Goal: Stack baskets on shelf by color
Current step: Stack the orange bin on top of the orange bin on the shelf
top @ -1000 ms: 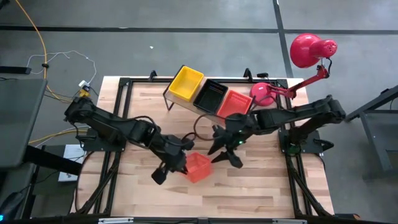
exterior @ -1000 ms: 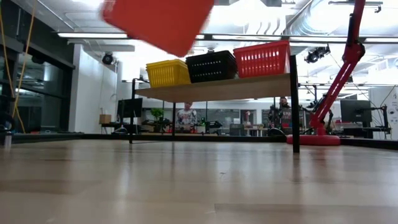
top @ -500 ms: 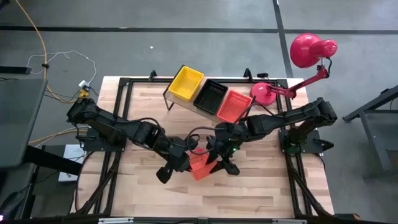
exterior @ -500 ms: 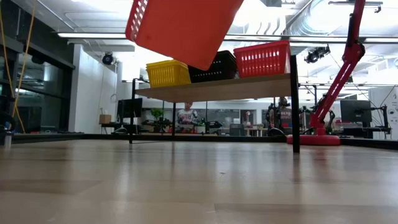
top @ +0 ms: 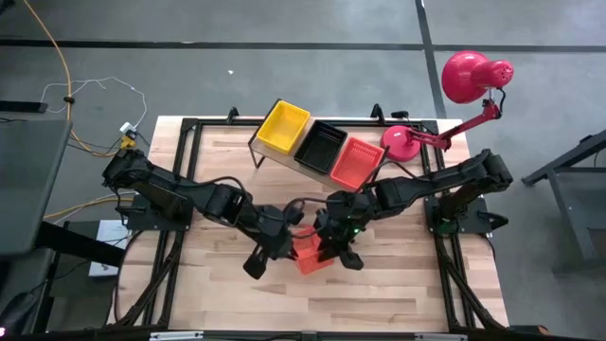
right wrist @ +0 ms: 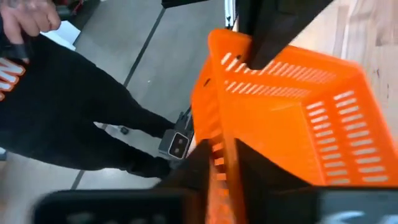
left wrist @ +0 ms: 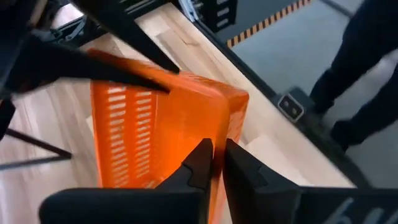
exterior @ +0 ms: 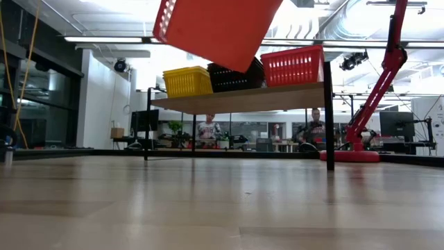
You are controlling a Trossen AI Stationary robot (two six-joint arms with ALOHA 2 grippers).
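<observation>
Shifted rightward: orange-red basket point(top: 312, 256) aloft at lower centre of high view, tilted. Clamped on its wall by left gripper point(left wrist: 214, 163), fingers pinched; apparently gripped by right gripper point(right wrist: 221, 163) too. Beyond, at upper centre: shelf point(exterior: 243, 99) bearing yellow basket point(top: 284, 126), black basket point(top: 320, 146), orange-red shelf basket point(top: 356, 160).

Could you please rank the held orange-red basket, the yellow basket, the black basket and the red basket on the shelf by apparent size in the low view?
1. Held orange-red basket, largest only because it is nearest the camera.
2. Red basket.
3. Yellow basket.
Black basket: partly hidden, so unranked.
</observation>
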